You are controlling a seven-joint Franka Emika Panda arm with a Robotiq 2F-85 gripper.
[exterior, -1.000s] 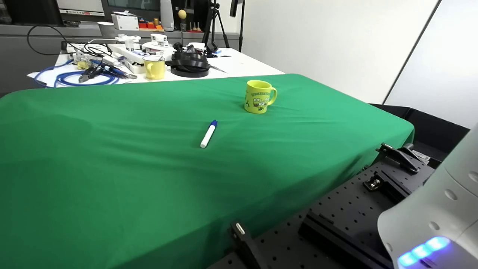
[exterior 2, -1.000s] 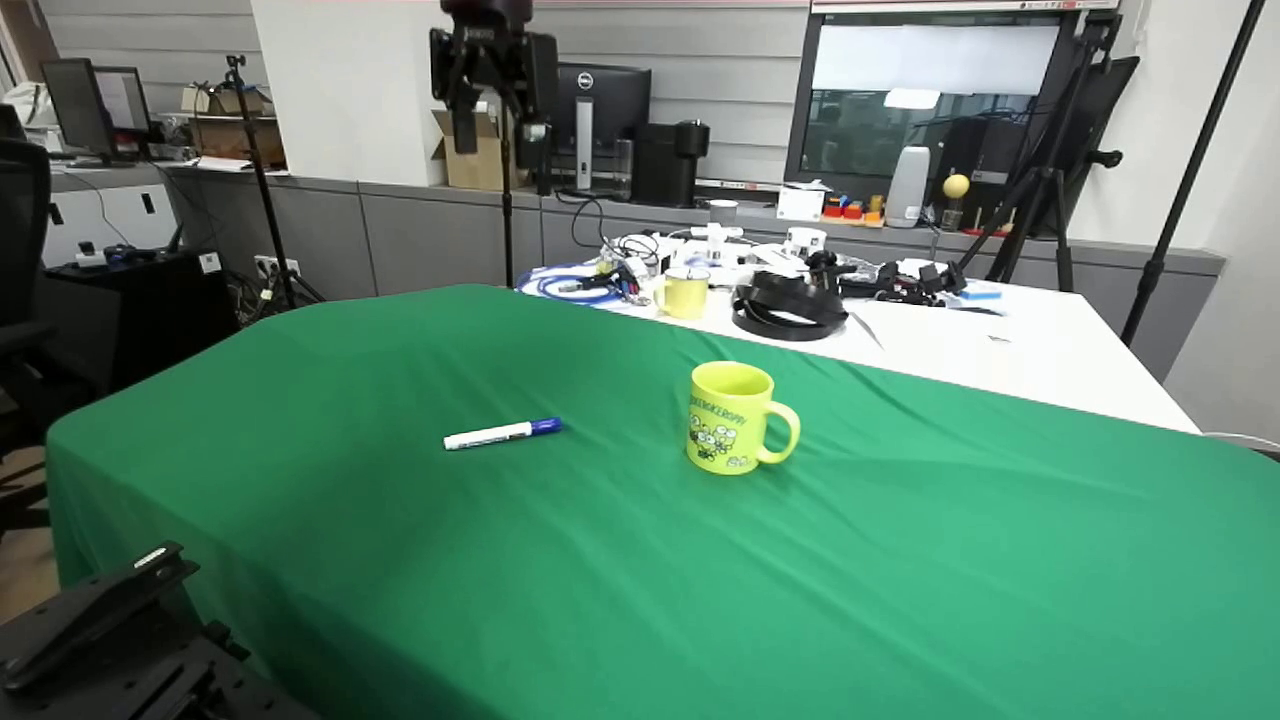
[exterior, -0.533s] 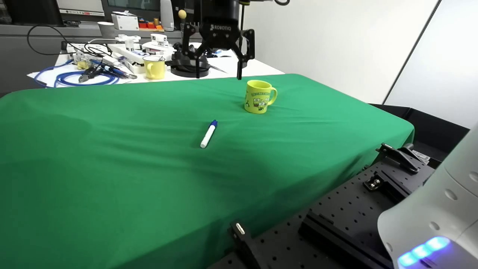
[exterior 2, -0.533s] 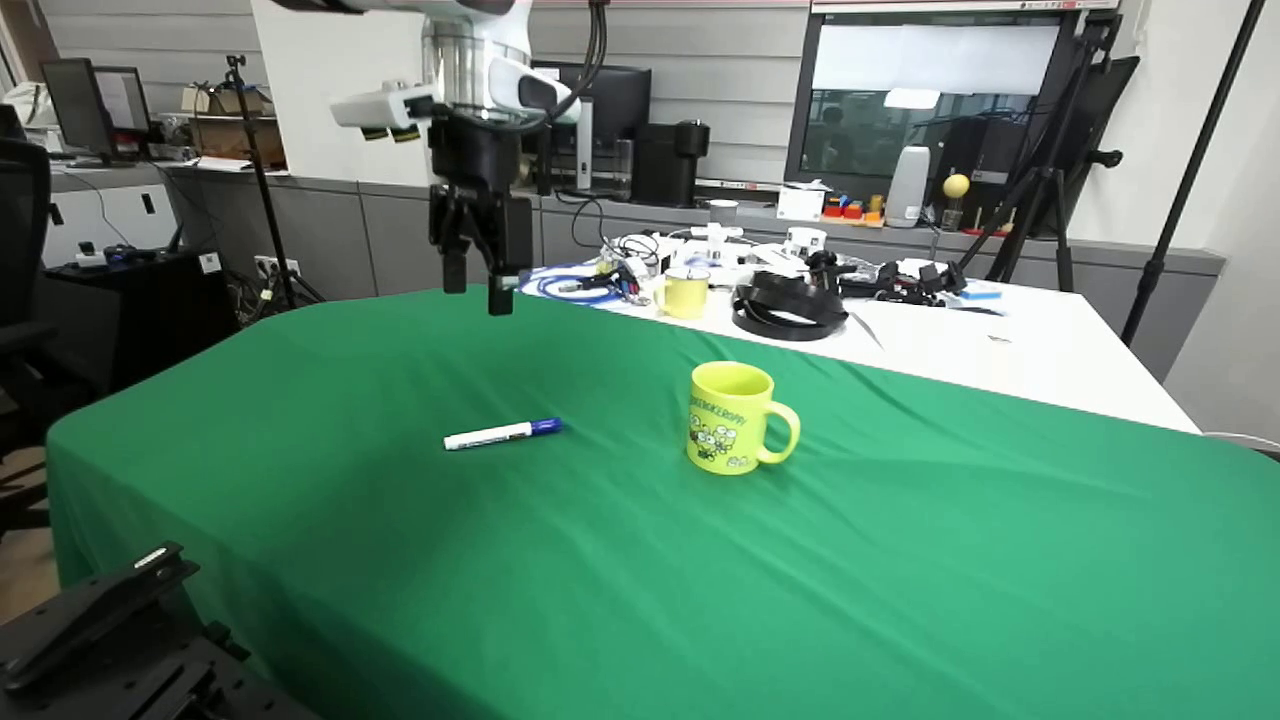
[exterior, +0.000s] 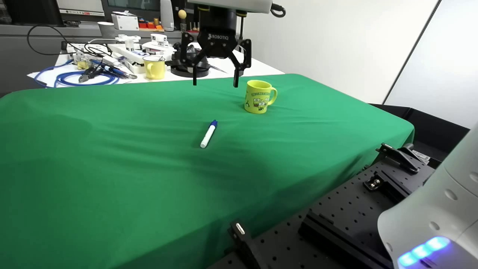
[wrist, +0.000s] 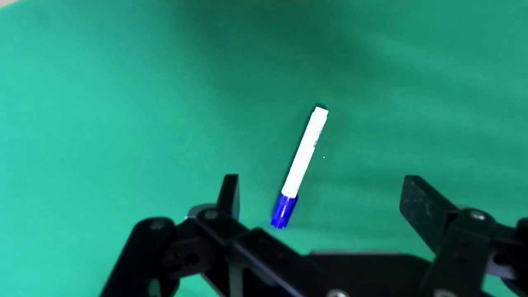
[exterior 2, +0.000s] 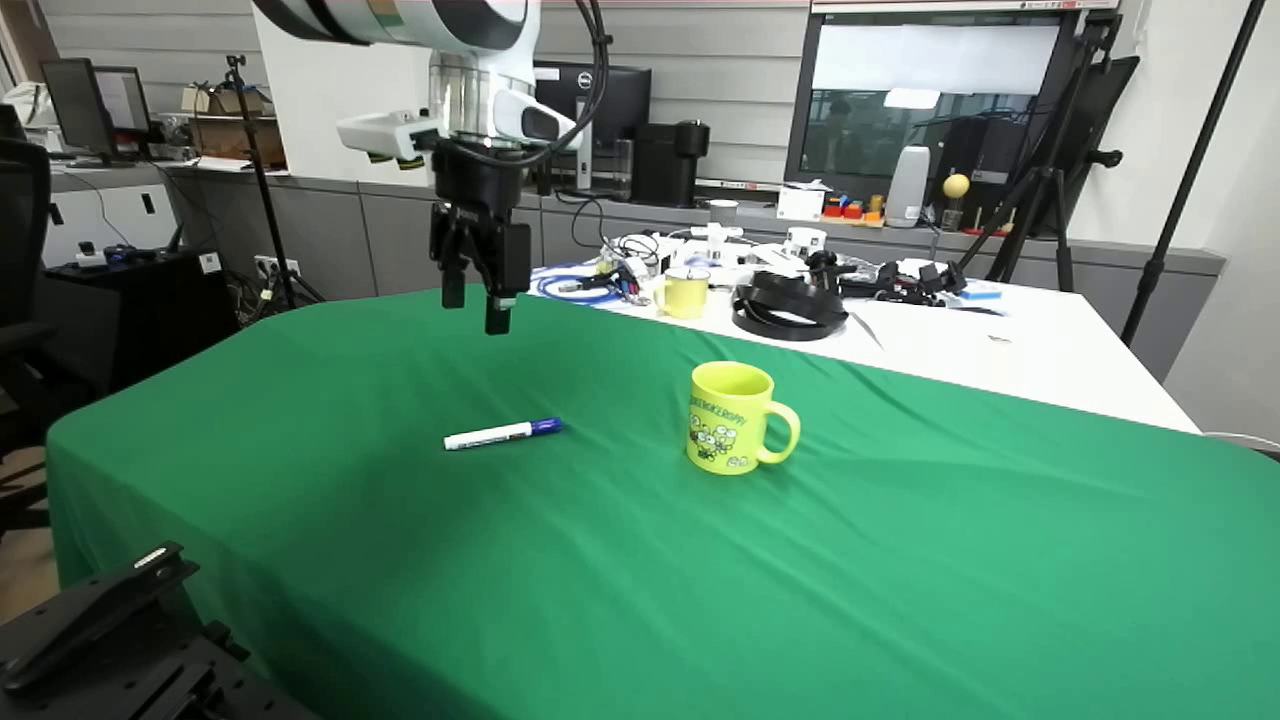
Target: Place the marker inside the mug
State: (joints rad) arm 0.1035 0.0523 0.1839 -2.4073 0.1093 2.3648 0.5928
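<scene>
The marker, white with a blue cap, lies on the green cloth in both exterior views (exterior: 208, 134) (exterior 2: 502, 434). The bright yellow mug with a green cartoon print stands upright in both exterior views (exterior: 257, 98) (exterior 2: 727, 420), apart from the marker, its handle to the right. It is out of the wrist view. My gripper is open and empty, pointing down above the cloth, in both exterior views (exterior: 215, 85) (exterior 2: 475, 316). In the wrist view the gripper (wrist: 320, 181) has its fingers wide apart, with the marker (wrist: 303, 161) below, its cap nearer the left finger.
Behind the green cloth (exterior: 130, 179), a white table (exterior 2: 1060, 340) holds cables, black straps (exterior 2: 788, 305) and a paler yellow mug (exterior: 155, 70). A black perforated plate with clamps (exterior: 336, 209) lies along the cloth's edge near the robot base (exterior: 440, 209).
My gripper has come down from high up into both exterior views and sits lower over the cloth, still open. The marker and mug have not moved.
</scene>
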